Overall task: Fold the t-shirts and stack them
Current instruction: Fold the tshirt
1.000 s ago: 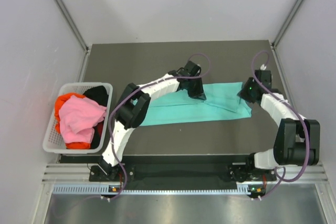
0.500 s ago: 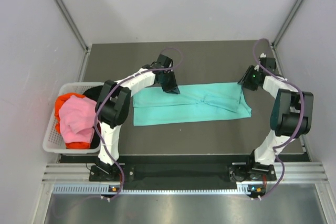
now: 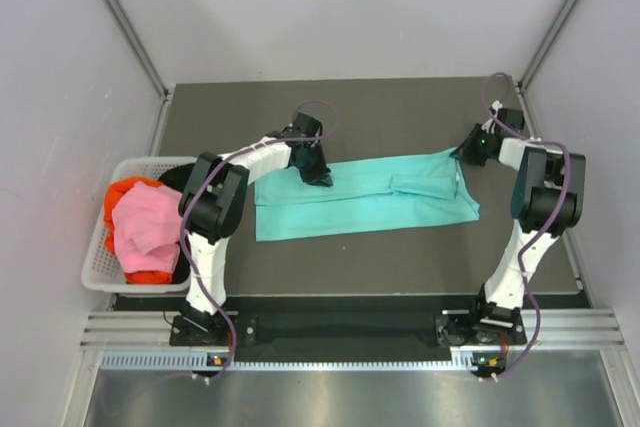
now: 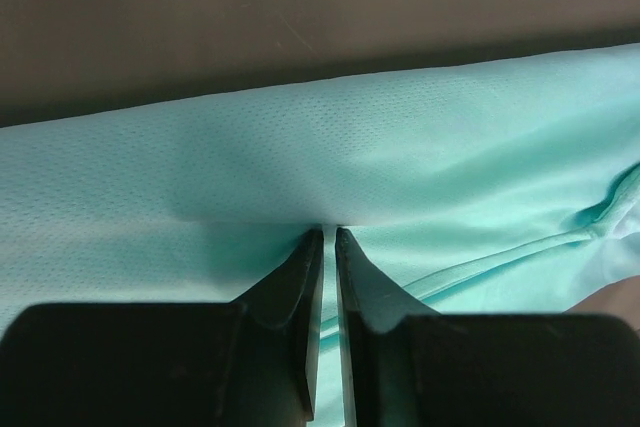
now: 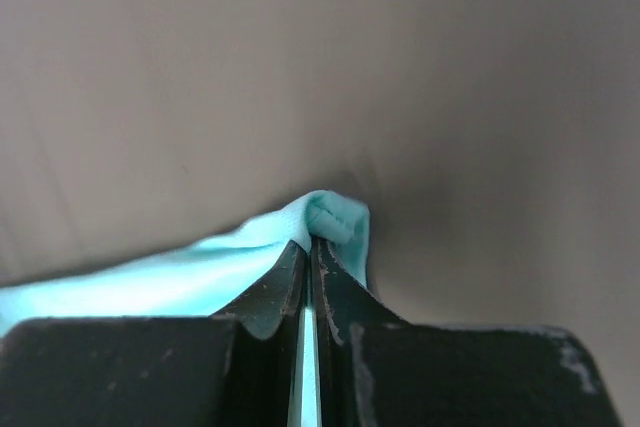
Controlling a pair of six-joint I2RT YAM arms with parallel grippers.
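Note:
A teal t-shirt [image 3: 365, 195] lies folded into a long strip across the dark table. My left gripper [image 3: 316, 173] is shut and rests on the shirt inside its far edge near its left end; in the left wrist view the fingertips [image 4: 329, 235] press on flat teal cloth [image 4: 420, 147]. My right gripper [image 3: 466, 151] is shut on the shirt's far right corner, and the right wrist view shows the bunched teal corner [image 5: 335, 217] between the tips [image 5: 313, 245]. A pink shirt [image 3: 150, 227], a red-orange shirt [image 3: 128, 190] and a black shirt [image 3: 183, 179] lie in the basket.
A white lattice basket [image 3: 98, 269] stands off the table's left edge. Grey walls close in the table [image 3: 400, 107] at the back and on both sides. The arm bases sit at the near edge.
The left gripper has moved left along the shirt's far edge, the right gripper farther back. The shirt's far edge is now stretched straighter between them.

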